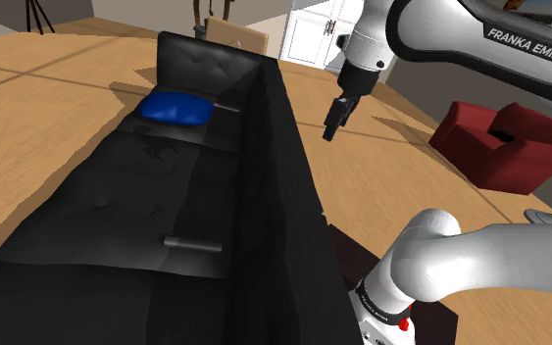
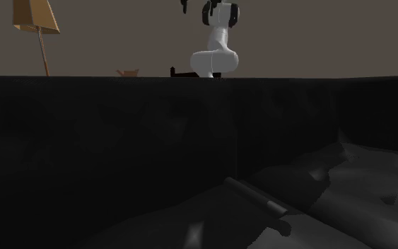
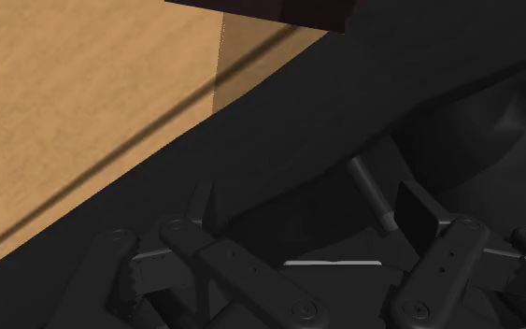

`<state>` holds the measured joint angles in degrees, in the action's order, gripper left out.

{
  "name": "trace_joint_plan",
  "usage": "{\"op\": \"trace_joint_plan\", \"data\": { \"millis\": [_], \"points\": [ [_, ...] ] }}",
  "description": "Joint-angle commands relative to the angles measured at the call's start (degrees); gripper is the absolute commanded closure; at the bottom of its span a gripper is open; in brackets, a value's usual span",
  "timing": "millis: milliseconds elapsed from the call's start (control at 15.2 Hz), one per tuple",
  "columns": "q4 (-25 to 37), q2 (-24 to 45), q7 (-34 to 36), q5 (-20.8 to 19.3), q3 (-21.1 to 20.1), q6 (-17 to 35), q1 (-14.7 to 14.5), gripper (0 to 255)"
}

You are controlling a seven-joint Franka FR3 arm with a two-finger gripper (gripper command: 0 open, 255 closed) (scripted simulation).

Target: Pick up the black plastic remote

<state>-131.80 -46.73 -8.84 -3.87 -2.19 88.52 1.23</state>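
In the shoulder view, we see a long black sofa [image 1: 274,225] running away from the camera across a tan floor [image 1: 28,147]. The remote [image 1: 193,242], a dark bar with a paler end, lies flat on the seat about halfway along, near the foot of the backrest. A blue cushion [image 1: 175,108] sits at the far end of the seat, with a second thin bar [image 1: 226,106] just beside it. The gripper [image 1: 330,131] hangs in the air past the top of the backrest on the arm's side, well apart from the remote and tilted toward the sofa. A red armchair [image 1: 499,147] stands at this view's right.

In the second exterior view, we look from low on the seat at the backrest [image 2: 119,141]. The remote [image 2: 257,199] lies in front of it on the cushion. The white arm [image 2: 215,49] rises behind the backrest, its gripper [image 2: 184,6] is at the top edge, and a lamp [image 2: 34,18] stands at the left.

In the wrist view, the fingers [image 3: 418,217] stand apart with nothing between them, so the gripper [image 3: 309,206] holds nothing. Beyond them a grey bar [image 3: 368,192] rests on the sofa seat, and we cannot tell which of the two bars it is. The floor [image 3: 64,112] and a dark red corner of the stand [image 3: 279,11] show past the sofa.
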Motion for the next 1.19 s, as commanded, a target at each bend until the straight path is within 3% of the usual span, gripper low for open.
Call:
{"op": "trace_joint_plan", "data": {
  "millis": [0, 594, 1122],
  "points": [
    [0.0, 0.0, 0.0, 0.0, 0.0, 0.0, 0.0, 0],
    [-9.8, 8.0, -1.3, 1.2, -1.4, 18.4, -2.7, 0],
    [-13.4, 20.4, -2.3, 1.6, -3.1, 35.1, -4.8, 0]
  ]
}}
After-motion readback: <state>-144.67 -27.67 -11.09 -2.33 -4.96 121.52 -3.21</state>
